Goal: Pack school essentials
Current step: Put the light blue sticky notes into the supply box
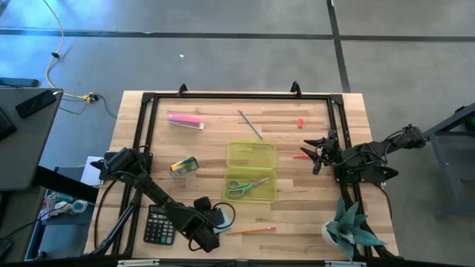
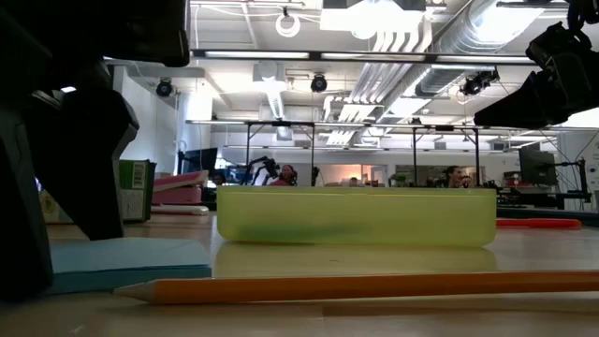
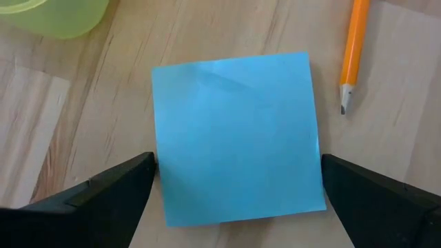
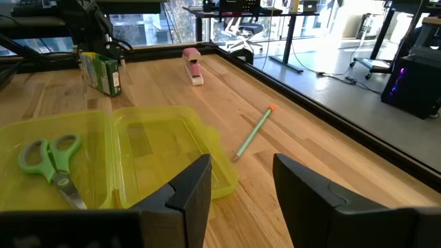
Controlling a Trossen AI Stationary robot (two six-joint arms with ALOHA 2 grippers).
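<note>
A light-blue square note pad [image 3: 234, 131] lies flat on the table near its front edge. My left gripper [image 3: 238, 165] points down over it, open, with one finger at each of two opposite edges. An orange pencil [image 3: 353, 52] lies just beside the pad. Green-handled scissors [image 1: 246, 185] lie in the near half of the open yellow-green case [image 1: 251, 156]. The crayon box [image 1: 184, 166], a thin greenish pencil [image 1: 250, 124] and a tiny red piece [image 1: 300, 123] sit apart on the table. My right gripper [image 4: 241, 186] waits at the right side, open, with nothing between its fingers. My left gripper comes at the note pad from above, slanting down. Its two fingertips [image 3: 141, 172] stand level with the pad's side edges [image 3: 157, 172], down at the table top. I cannot tell whether they touch the pad. The pad lies flat.
A calculator [image 1: 158, 225] lies left of my left gripper at the front edge. A pink bar-shaped thing [image 1: 185, 120] lies far left, a red pen [image 1: 300, 156] lies near my right gripper, and a potted plant [image 1: 350, 230] stands front right. A black frame rims the table.
</note>
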